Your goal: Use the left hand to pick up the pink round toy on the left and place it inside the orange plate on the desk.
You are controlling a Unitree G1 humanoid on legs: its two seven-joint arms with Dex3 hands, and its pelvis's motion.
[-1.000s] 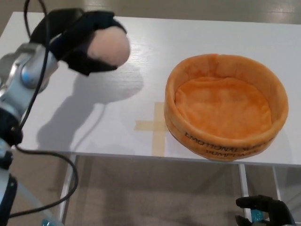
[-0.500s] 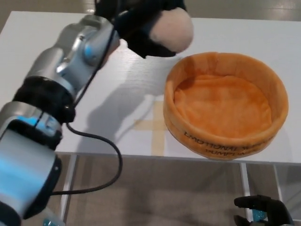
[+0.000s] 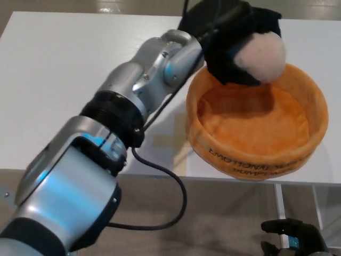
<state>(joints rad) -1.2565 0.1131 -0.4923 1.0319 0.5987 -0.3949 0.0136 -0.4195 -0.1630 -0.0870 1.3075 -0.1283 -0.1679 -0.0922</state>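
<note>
My left hand (image 3: 232, 40) is shut on the pink round toy (image 3: 261, 55), a pale fuzzy ball. It holds the toy in the air over the far rim of the orange plate (image 3: 256, 160), a soft round bowl with dark lettering on its front wall. The left arm stretches diagonally across the white desk (image 3: 69, 80) from the lower left. My right hand (image 3: 293, 239) shows at the bottom right, below the desk's front edge, fingers apart and holding nothing.
A tape cross (image 3: 173, 143) lies on the desk just left of the plate, partly under the arm. A black cable (image 3: 165, 184) hangs from the left arm past the desk's front edge. Floor shows below.
My left arm has swung to the right with the toy, from over the left of the desk to above the plate's far rim. The right hand has barely moved.
</note>
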